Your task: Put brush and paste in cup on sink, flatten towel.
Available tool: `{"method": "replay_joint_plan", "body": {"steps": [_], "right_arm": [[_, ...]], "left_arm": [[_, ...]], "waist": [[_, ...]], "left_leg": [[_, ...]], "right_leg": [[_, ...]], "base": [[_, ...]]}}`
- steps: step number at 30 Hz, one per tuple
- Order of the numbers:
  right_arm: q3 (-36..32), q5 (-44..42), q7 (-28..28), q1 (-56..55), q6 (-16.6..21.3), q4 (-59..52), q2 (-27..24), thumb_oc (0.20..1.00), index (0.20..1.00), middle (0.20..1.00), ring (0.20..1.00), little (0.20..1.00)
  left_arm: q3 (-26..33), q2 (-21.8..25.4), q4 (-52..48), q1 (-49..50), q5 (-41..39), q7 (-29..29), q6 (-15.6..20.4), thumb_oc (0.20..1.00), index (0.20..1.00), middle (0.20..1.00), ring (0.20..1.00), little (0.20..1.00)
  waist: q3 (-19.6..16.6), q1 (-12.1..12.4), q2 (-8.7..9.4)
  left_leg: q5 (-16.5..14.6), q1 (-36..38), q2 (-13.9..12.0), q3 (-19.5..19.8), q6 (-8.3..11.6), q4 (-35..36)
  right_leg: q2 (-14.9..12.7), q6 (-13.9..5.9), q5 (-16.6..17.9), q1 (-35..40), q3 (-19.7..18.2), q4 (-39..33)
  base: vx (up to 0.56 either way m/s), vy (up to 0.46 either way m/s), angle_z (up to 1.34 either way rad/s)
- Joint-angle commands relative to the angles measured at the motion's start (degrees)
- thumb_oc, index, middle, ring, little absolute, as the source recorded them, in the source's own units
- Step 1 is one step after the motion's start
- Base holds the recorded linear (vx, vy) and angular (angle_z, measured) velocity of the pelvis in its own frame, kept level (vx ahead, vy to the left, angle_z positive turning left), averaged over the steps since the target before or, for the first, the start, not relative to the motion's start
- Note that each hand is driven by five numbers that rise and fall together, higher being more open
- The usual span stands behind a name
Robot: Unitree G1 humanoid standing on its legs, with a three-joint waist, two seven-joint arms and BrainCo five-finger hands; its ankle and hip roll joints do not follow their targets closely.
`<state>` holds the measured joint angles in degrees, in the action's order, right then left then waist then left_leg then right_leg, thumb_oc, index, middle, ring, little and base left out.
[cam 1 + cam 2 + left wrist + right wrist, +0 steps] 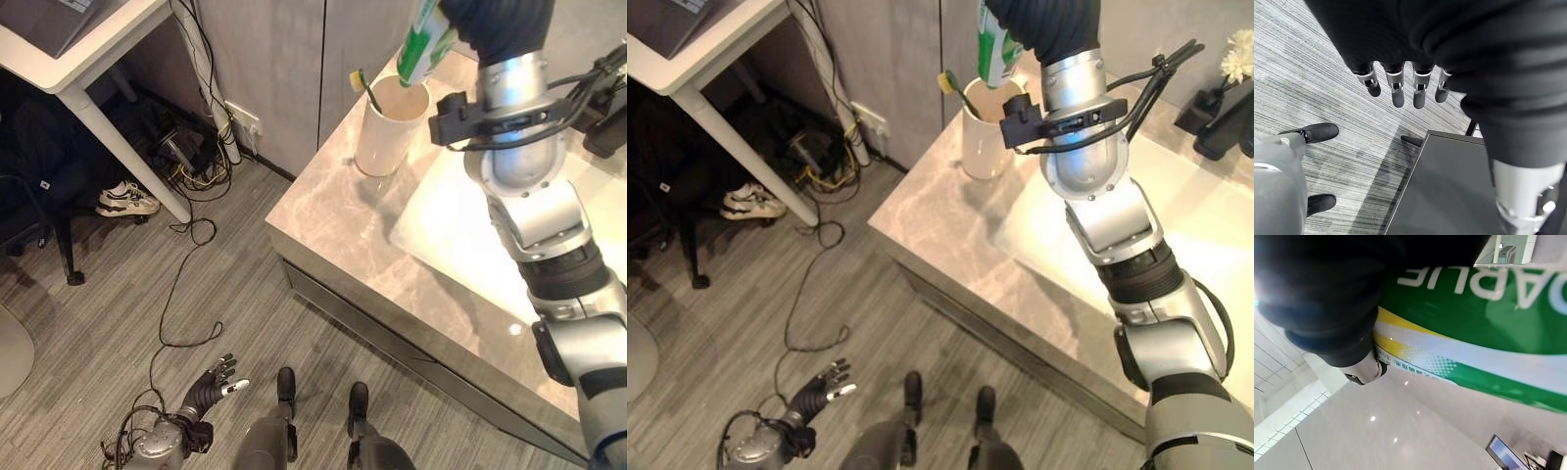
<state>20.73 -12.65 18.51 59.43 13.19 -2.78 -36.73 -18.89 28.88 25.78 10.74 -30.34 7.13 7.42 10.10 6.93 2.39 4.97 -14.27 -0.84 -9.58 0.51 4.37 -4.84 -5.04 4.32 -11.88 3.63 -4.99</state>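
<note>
A white cup [389,127] stands on the marble counter [333,215] near its far corner, beside the sink basin [460,225]. A toothbrush [364,88] with a yellow-green head leans inside the cup, head up. My right hand [1048,24] is just above the cup, curled round a green and white toothpaste tube [423,49]. The tube's lower end hangs over the cup's mouth, and it shows very close in the right wrist view [1474,333]. Low at my side, above the carpet, my left hand [211,387] hangs with straight fingers [1396,88] and holds nothing.
A white desk [88,59] stands at the far left with tangled cables [196,166] and a person's sneaker [127,201] beneath it. Dark fixtures and a small flower vase [1215,108] sit at the counter's back right. Grey cabinet fronts [265,69] rise behind the counter.
</note>
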Motion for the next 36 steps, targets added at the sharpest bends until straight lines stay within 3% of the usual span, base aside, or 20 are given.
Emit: {"method": "replay_joint_plan", "body": {"steps": [1,36], "right_arm": [[-2.9,-0.3,0.6,3.4,1.7,0.3,-0.1,0.200,0.200,0.200,0.200,0.200],[-1.4,1.7,2.2,3.2,0.5,8.2,2.2,0.200,0.200,0.200,0.200,0.200]], "left_arm": [[-1.1,1.0,0.4,-0.9,1.6,-0.7,2.4,1.000,1.000,1.000,1.000,1.000],[-1.3,0.3,1.5,-2.1,1.1,-1.9,3.5,1.000,1.000,1.000,1.000,1.000]], "waist": [[-0.7,1.1,1.10],[1.3,2.3,0.87]], "left_leg": [[0.1,-0.2,-0.5,3.0,2.95,0.6],[0.6,-2.2,0.0,3.9,2.84,0.6]], "right_leg": [[-3.2,-3.71,3.7,-1.4,3.7,0.0],[-3.5,-3.61,4.2,-2.9,4.3,0.0]], "base": [[0.00,0.000,0.00],[0.00,0.000,0.00]]}}
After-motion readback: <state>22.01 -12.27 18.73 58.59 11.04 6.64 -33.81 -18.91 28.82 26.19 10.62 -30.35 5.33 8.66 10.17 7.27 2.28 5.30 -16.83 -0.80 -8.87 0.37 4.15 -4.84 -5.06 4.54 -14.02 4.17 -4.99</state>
